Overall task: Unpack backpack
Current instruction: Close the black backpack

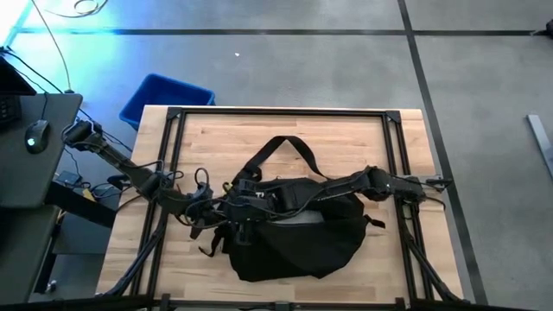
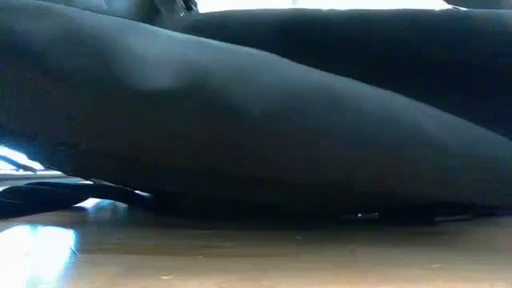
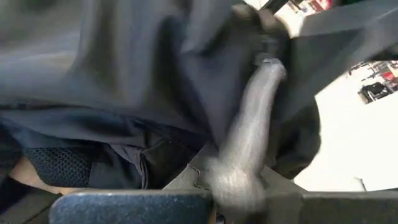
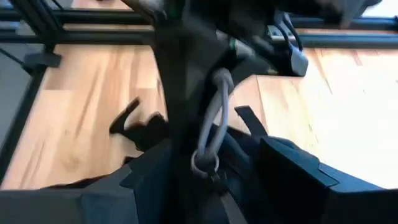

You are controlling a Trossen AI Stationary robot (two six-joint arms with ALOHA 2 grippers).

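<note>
The black backpack (image 1: 298, 233) lies on the wooden table (image 1: 380, 147), its straps (image 1: 285, 142) spread toward the far edge. It fills the low view (image 2: 256, 120). My left gripper (image 1: 235, 216) is at the backpack's left end, shut on a grey cord pull (image 3: 249, 137). My right arm reaches across the backpack from the right. Its gripper (image 4: 205, 199) stands open just over the black fabric near the cord pull (image 4: 208, 124). Whether it touches the fabric, I cannot tell. My left gripper pinches the grey cord pull between its shut fingers, at the cord's free end (image 3: 233, 180). The cord runs straight out from the fingers to a small metal piece (image 3: 268, 60) on the backpack's fabric. Black fabric crowds around the fingers, and blur hides the exact place of contact.
A black metal frame (image 1: 276, 112) runs around the table's edges. A blue bin (image 1: 164, 97) stands on the floor beyond the far left corner. A desk with a mouse (image 1: 36, 134) is at the left. Bare wood lies on the far side of the backpack.
</note>
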